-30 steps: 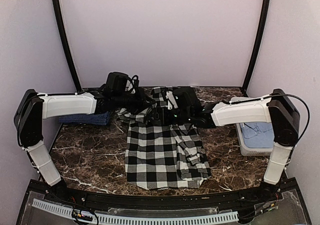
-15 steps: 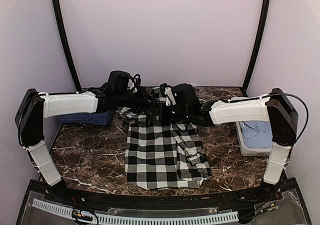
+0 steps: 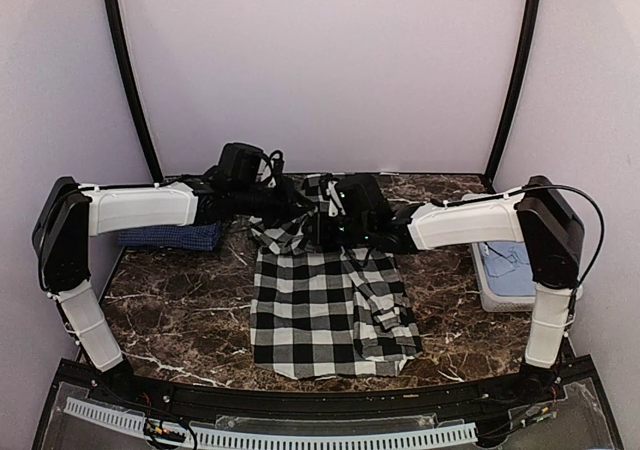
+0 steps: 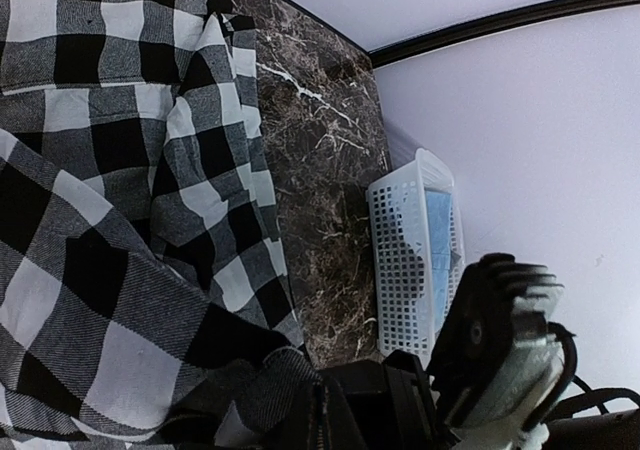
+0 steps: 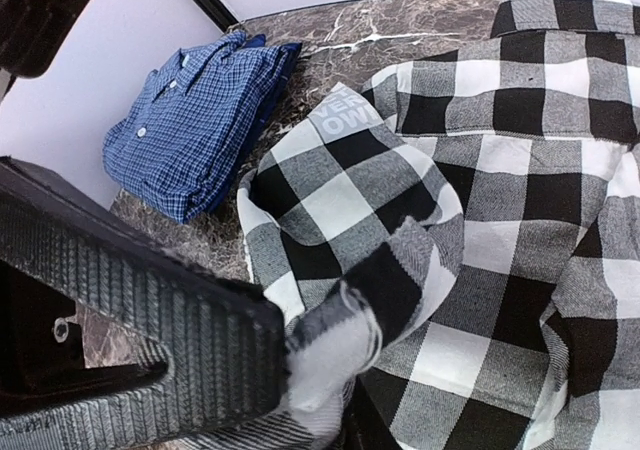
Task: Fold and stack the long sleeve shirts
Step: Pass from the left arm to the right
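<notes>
Checked shirt (image 3: 325, 310) is laid flat on the bench (image 3: 180, 310), centre, hem toward the arm bases. Its left sleeve is held up. Left hand (image 3: 300, 214) is closed tight, with sleeve cloth bunched at its tips. Right hand (image 3: 322, 230), just beside it, is clamped on a fold of the same cloth. Dark blue shirt (image 5: 190, 120) is seen folded at the far-left corner, white basket (image 4: 415, 260) at the right edge.
</notes>
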You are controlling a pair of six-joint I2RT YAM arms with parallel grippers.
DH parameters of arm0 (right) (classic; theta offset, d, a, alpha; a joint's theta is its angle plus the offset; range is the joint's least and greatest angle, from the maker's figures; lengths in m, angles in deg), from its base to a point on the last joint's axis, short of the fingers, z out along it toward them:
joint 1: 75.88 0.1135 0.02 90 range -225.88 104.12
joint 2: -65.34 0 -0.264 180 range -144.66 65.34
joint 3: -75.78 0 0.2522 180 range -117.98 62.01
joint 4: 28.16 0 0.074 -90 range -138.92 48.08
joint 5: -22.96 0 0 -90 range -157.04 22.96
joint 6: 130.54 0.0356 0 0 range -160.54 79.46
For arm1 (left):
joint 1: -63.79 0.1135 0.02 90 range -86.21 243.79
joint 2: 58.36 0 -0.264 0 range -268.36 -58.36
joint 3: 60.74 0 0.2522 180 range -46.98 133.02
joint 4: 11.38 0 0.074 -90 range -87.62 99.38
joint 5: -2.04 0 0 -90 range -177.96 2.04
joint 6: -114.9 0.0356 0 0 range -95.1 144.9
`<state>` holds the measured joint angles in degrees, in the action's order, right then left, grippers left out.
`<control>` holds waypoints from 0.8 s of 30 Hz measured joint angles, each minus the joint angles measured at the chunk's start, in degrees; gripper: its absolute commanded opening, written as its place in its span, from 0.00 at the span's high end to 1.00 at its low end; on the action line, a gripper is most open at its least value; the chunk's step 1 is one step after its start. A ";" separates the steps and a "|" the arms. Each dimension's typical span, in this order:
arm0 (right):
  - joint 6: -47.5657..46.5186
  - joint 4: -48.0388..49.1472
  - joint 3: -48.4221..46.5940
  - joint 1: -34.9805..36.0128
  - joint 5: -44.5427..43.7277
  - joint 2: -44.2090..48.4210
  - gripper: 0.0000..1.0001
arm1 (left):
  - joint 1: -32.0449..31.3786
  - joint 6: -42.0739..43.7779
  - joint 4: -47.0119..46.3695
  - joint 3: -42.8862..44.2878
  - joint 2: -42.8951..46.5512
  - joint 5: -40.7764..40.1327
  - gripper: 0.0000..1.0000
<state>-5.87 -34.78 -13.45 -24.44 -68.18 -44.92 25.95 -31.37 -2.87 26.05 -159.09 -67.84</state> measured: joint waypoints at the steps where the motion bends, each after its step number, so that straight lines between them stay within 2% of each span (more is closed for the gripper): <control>1: 0.37 -0.22 -0.07 -0.02 -0.04 -0.13 0.98 | -0.02 0.44 0.35 0.00 0.00 -0.13 0.90; 5: -0.28 -2.05 -0.68 -0.13 -0.70 -0.13 1.00 | -0.04 2.93 1.92 0.15 0.02 -1.27 0.70; 9: -1.66 -4.24 -0.74 -0.48 -2.82 0.09 1.00 | -0.02 5.88 4.87 0.33 0.76 -3.15 0.60; 16: -7.30 -7.82 -2.05 -3.04 -4.96 3.15 1.00 | 2.03 11.13 12.44 -1.18 10.47 -5.73 0.58; 21: -13.20 -8.20 -7.32 -5.60 -5.62 3.85 1.00 | 4.24 13.40 17.05 -8.92 20.57 -6.25 0.59; 24: -16.63 -9.09 -10.58 -6.64 -6.08 3.85 1.00 | 4.31 13.94 19.91 -14.36 23.26 -5.90 0.60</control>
<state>-22.50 -43.87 -24.02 -31.08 -74.26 -41.07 30.25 -17.43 17.04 11.69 -135.83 -73.74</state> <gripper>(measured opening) 0.022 0.414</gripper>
